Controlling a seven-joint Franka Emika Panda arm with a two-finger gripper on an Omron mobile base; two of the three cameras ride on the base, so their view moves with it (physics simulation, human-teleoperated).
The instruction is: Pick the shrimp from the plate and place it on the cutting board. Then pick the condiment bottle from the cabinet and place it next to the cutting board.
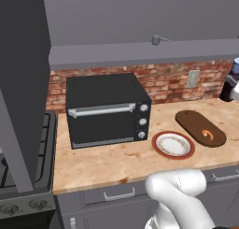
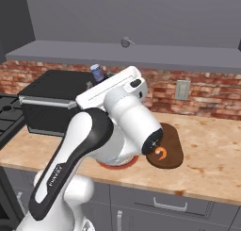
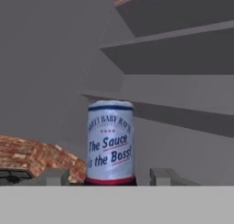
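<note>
The tiny orange shrimp (image 1: 208, 134) (image 2: 161, 153) lies on the dark oblong cutting board (image 1: 193, 123) (image 2: 175, 143). Just left of the board sits the red-rimmed plate (image 1: 157, 144), with nothing on it; my arm hides most of the plate (image 2: 115, 166) in the right base view. My gripper (image 1: 234, 89) (image 2: 100, 82) (image 3: 109, 176) hangs in the air well above the counter, below the cabinet ledge (image 1: 140, 53) (image 2: 70, 51). It is open around the condiment bottle (image 1: 228, 85) (image 2: 97, 73) (image 3: 110, 143), which stands upright between the fingers, its pale blue cap on top.
A black toaster oven (image 1: 106, 109) (image 2: 47, 103) stands on the counter left of the plate. A stove (image 1: 23, 167) is at the far left. A wall outlet (image 1: 193, 77) sits on the brick backsplash. Grey drawers (image 1: 116, 195) run under the counter's front edge.
</note>
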